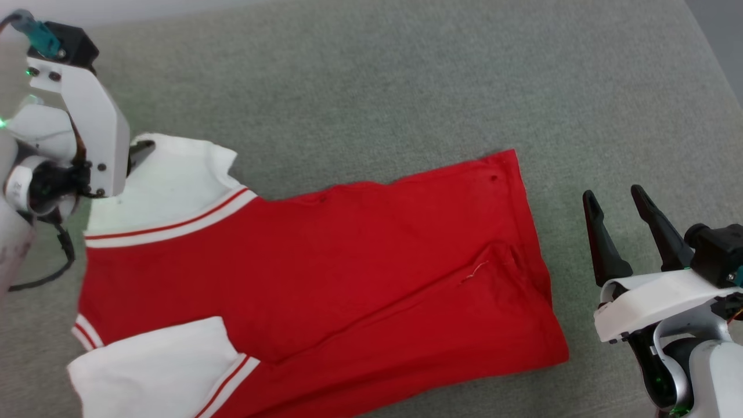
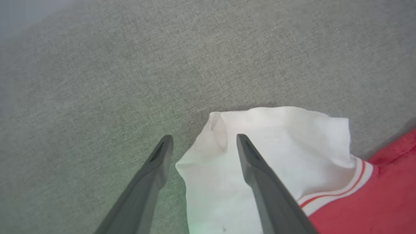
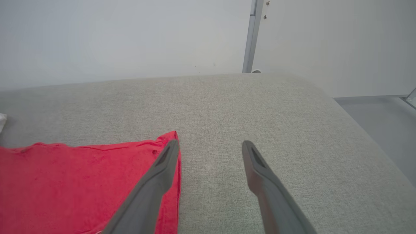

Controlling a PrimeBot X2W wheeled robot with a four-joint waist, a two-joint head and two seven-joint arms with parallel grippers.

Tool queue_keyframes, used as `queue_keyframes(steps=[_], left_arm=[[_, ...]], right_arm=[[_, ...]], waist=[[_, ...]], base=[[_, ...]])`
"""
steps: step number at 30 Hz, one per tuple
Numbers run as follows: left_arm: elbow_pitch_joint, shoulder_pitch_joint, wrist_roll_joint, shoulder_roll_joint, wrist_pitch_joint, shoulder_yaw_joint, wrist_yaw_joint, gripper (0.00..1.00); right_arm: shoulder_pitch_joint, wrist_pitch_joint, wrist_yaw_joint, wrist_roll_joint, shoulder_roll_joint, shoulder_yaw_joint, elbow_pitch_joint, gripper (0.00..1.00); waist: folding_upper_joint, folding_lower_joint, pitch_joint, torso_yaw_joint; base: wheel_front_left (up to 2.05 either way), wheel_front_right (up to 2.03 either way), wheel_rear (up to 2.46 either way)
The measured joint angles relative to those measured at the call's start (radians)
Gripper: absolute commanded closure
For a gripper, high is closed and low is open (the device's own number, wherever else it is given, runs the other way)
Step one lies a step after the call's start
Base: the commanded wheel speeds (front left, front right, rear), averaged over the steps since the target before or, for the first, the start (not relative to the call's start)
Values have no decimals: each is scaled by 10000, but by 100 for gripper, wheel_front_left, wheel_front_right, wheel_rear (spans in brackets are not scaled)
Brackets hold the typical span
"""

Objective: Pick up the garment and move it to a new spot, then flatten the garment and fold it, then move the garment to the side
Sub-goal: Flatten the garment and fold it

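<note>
A: Carrier?
B: Grey fabric surface [image 1: 371, 75]. Its far edge meets a pale wall [image 3: 130, 39]. Its right edge rounds off above a grey floor [image 3: 383, 120].

A: Garment position?
B: Garment [image 1: 325, 261] lies spread on the near half of the surface, lengthwise left to right, plain red side up. Sleeves point toward the surface's left and the hem toward its right, short of the right edge. The near edge runs out of the head view at the bottom. One long crease crosses the red body.

A: Left jaws?
B: Apart, holding nothing. They sit at the cuff end of the far sleeve [image 1: 168, 180]. In the left wrist view one finger [image 2: 260, 175] lies over the white cloth and the other over bare surface just beside the sleeve's edge. Contact with the cloth: cannot tell.

A: Right jaws?
B: Apart, empty. They are over bare surface just beside the hem, near the garment's far right corner. In the right wrist view one finger [image 3: 159, 175] overlaps the hem edge and the other is clear of it.

A: Smaller items?
B: Far sleeve [image 1: 157, 366] is white, with one corner folded. Red-white striped trim [image 1: 174, 223] joins the far sleeve to the body. A pale loose thread [image 1: 476, 271] lies on the crease.
</note>
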Motion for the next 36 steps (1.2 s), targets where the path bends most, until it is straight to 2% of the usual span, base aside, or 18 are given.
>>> queue_keyframes(steps=[10, 11, 12, 13, 16, 22, 28, 35, 36], left_arm=[[1262, -615, 104, -397, 742, -353, -253, 0], [1360, -657, 96, -453, 769, -364, -255, 64], [1413, -702, 98, -495, 823, -385, -268, 94], [1475, -754, 92, -533, 846, -387, -301, 100], [1638, -889, 75, -633, 899, -410, -360, 100], [1824, -1113, 90, -913, 811, -497, -489, 100], [1950, -1360, 148, -1275, 560, -623, -619, 100], [2142, -1530, 146, -1634, 290, -740, -738, 100], [2188, -1538, 140, -1674, 224, -750, -742, 100]], right_arm=[[-292, 13, 0, -13, 125, 0, 182, 0], [-324, 56, 0, -10, 134, 17, 194, 0], [-399, 169, 0, -8, 134, 63, 207, 0], [-470, 290, 0, 33, 144, 100, 201, 0], [-685, 828, 0, 203, 148, 274, 171, 0], [-1743, 2615, 0, 577, -98, 738, 366, 0], [-3038, 4475, 0, 1081, -510, 1047, 1530, 0], [-4063, 6107, 0, 1929, -855, 1488, 3112, 0], [-4199, 6282, 0, 2033, -918, 1572, 3269, 13]], waist=[[0, -1, 554, -186], [0, 0, 578, -180], [0, 0, 600, -172], [0, 0, 622, -163], [0, 0, 681, -121], [0, 0, 767, 37], [0, 0, 853, 334], [0, 0, 923, 696], [0, 0, 921, 742]], base=[[0, 0, 0], [0, 0, 0], [0, 0, 0], [0, 0, 0], [0, 0, 0], [0, 0, 0], [0, 0, 0], [0, 0, 0], [0, 0, 0]])
